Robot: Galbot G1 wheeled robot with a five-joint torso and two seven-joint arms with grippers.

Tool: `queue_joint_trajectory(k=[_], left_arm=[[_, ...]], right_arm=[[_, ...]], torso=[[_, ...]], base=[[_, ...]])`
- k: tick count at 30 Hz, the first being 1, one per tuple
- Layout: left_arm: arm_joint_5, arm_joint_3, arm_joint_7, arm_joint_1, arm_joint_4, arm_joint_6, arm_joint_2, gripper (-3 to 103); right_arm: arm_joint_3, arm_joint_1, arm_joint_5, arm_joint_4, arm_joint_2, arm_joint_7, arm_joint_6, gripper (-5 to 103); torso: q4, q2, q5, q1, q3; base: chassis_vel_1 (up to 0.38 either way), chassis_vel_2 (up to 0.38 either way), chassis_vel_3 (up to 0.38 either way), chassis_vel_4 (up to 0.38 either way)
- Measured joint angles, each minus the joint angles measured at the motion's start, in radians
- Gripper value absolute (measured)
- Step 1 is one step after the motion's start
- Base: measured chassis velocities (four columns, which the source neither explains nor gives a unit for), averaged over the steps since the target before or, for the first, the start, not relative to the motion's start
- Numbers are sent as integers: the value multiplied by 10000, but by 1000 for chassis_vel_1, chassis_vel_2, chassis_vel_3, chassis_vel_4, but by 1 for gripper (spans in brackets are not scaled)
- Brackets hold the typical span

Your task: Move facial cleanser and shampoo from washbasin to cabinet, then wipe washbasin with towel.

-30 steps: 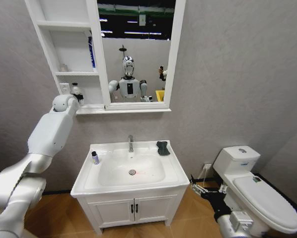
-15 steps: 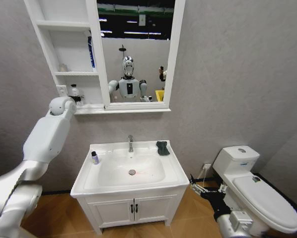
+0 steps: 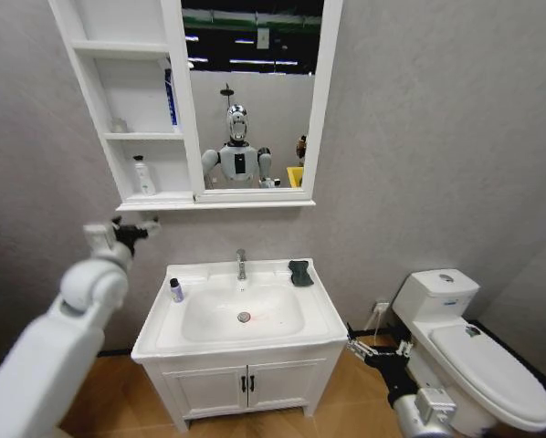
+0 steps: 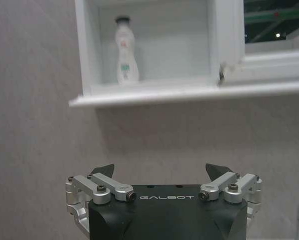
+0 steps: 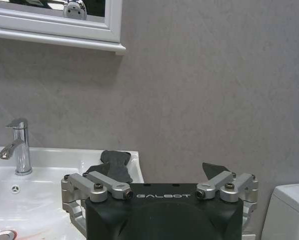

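Hanging low at the near right beside the toilet (image 3: 478,351), the right gripper (image 3: 375,348) is held with fingers apart and nothing in them. Further in, a small bottle (image 3: 175,290) is left on the washbasin (image 3: 323,319) rim with the dark towel (image 3: 299,272) at the far right corner. The left gripper (image 3: 131,231), spread and empty, is poised under the cabinet (image 3: 154,203), where a white bottle (image 3: 144,176) stands; a careless reach could topple the small bottle into the bowl.

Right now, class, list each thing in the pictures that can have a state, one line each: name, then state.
left claw: open, empty, below the cabinet
right claw: open, empty, low beside the washbasin
white bottle: upright in the cabinet's bottom compartment
small dark bottle: upright on the washbasin's rim
towel: crumpled on the washbasin's back corner
tap: no water running
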Motion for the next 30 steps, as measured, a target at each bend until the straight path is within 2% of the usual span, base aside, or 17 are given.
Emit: queue_joint_trajectory(k=[1, 3, 4, 6, 7, 10, 11, 14, 21, 26, 30], left_arm=[[0, 0, 0, 0, 0, 0, 0, 100], [935, 82, 265, 838, 680, -285, -897, 100], [935, 82, 265, 838, 680, -285, -897, 100], [1619, 136, 570, 1082, 1586, -492, -1433, 100], [1619, 136, 570, 1082, 1586, -492, -1433, 100], [2211, 265, 824, 877, 3156, -960, -2121, 100], [2211, 265, 824, 877, 3156, -960, -2121, 100], [2610, 283, 923, 170, 4368, -1337, -2782, 100], [2896, 233, 639, -798, 5752, -1651, -3315, 100], [3027, 168, 279, -1731, 7298, -2315, -3465, 100], [2950, 146, 210, -2148, 7896, -2686, -3473, 100]], right_arm=[[0, 0, 0, 0, 0, 0, 0, 100], [21, -11, -10, -23, 21, -6, 17, 100], [21, -11, -10, -23, 21, -6, 17, 100], [22, -27, -16, -36, 52, -22, 45, 100], [22, -27, -16, -36, 52, -22, 45, 100], [1, -17, -30, -127, 110, -35, 143, 100], [1, -17, -30, -127, 110, -35, 143, 100], [-12, -16, -35, -168, 132, -46, 177, 100], [79, -94, -35, -286, 186, -50, 313, 100], [58, -160, -111, -498, 290, -128, 536, 100], [65, -224, -134, -603, 325, -152, 639, 100]], torso=[[0, 0, 0, 0, 0], [3, 0, 6, 0, 0], [3, 0, 6, 0, 0], [4, 0, 6, 0, 0], [4, 0, 6, 0, 0], [7, 0, 6, 1, 1], [7, 0, 6, 1, 1], [1, -1, 6, 2, 0], [2, -2, 6, 3, 1], [5, -1, 4, 3, 1], [4, -2, 4, 3, 1]], base=[[0, 0, 0, 0], [0, 0, 0, 0], [0, 0, 0, 0], [0, 0, 0, 0], [0, 0, 0, 0], [0, 0, 0, 0], [0, 0, 0, 0], [0, 0, 0, 0], [0, 0, 0, 0], [0, 0, 0, 0], [0, 0, 0, 0]])
